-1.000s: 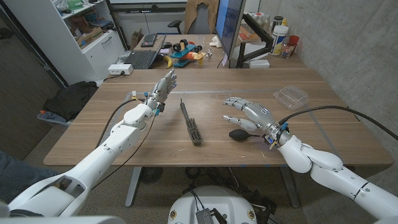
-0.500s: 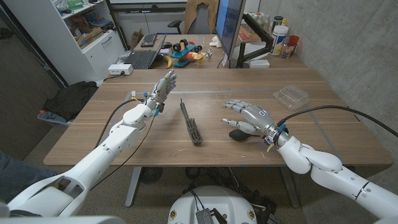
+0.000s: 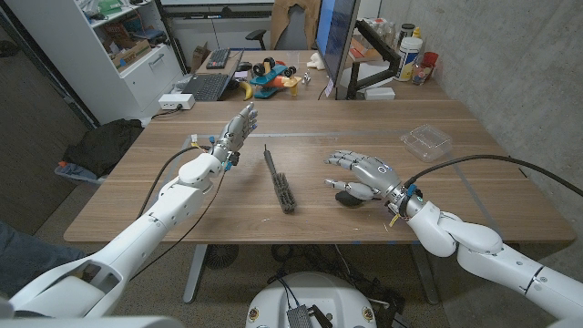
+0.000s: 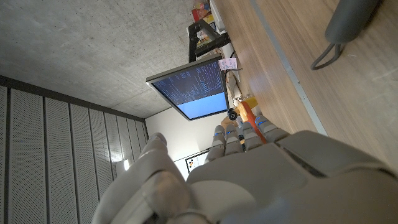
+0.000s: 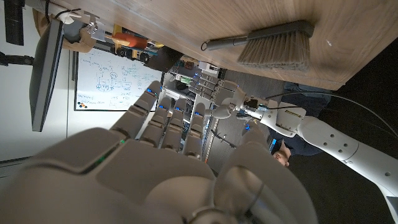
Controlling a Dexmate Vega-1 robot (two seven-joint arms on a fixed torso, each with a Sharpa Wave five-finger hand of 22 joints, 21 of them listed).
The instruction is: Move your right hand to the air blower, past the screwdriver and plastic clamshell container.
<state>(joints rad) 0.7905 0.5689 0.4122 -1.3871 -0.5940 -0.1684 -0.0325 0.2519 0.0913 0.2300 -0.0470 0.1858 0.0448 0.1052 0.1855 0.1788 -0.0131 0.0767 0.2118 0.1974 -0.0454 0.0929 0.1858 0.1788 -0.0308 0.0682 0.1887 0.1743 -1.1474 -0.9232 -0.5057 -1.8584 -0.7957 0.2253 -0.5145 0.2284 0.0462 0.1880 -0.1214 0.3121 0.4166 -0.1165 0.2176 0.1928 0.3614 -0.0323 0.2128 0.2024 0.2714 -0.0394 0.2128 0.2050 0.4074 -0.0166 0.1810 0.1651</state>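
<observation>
Blower (image 3: 347, 197): one, black, rounded, under open right hand (image 3: 363, 175). One brush (image 3: 281, 181), one clamshell (image 3: 427, 141). Left hand (image 3: 239, 127) open.

Count taken on the wooden table (image 3: 474, 196), one table in use.

- Robot hands: two, the left hand (image 3: 241, 125) and the right hand (image 3: 363, 170), one to each arm.
- Long dark brush (image 3: 281, 179) with a thin handle: one.
- Black air blower (image 3: 348, 197): one.
- Clear plastic container (image 3: 426, 141): one.

Behind and left of the table:

- Open laptop (image 3: 206, 87): one.
- Monitor (image 3: 333, 41) on an arm: one.
- Black cloth heaped in a bin: one.

The bottles and jars at the far right stand too close together to count.
</observation>
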